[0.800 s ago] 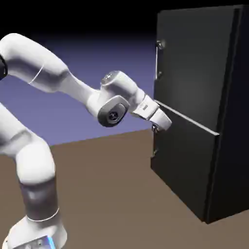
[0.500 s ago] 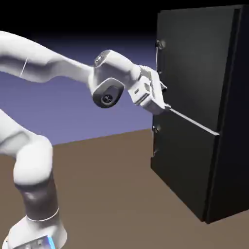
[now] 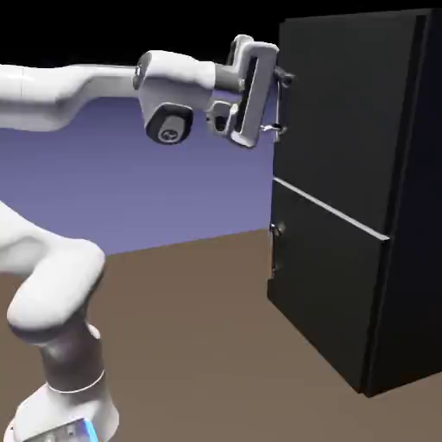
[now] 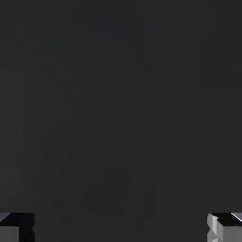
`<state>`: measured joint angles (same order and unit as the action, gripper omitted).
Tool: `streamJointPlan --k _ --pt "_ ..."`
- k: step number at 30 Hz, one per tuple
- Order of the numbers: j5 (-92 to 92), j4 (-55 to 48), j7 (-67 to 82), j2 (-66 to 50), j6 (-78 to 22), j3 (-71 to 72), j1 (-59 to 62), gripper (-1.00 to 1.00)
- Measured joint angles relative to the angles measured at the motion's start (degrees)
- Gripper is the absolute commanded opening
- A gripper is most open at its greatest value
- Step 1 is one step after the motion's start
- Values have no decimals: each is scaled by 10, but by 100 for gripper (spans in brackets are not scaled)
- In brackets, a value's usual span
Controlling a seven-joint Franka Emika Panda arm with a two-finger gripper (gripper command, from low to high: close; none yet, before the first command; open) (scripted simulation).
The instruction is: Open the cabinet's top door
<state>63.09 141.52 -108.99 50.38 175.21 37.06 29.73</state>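
So the white two-finger gripper [image 3: 278, 104] is up level with the slim vertical silver bar handle [image 3: 278, 105] on the left edge of the big flat black top door [image 3: 345, 116] of the tall matte black cabinet [image 3: 406, 259], and that handle sits right at the fingertips with its long axis running straight up and down. In the hand view the grey fingertips [image 4: 226, 228] are spread wide to either corner with only dark door panel between them, so the fingers are wide open and holding nothing. I can't tell whether the bar is already between the fingers or just beside them, and that's what the grab hinges on.
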Motion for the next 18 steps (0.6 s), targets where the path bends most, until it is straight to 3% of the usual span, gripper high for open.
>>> streamJointPlan --k 18 --pt "425 -131 -449 119 8 250 205 0"
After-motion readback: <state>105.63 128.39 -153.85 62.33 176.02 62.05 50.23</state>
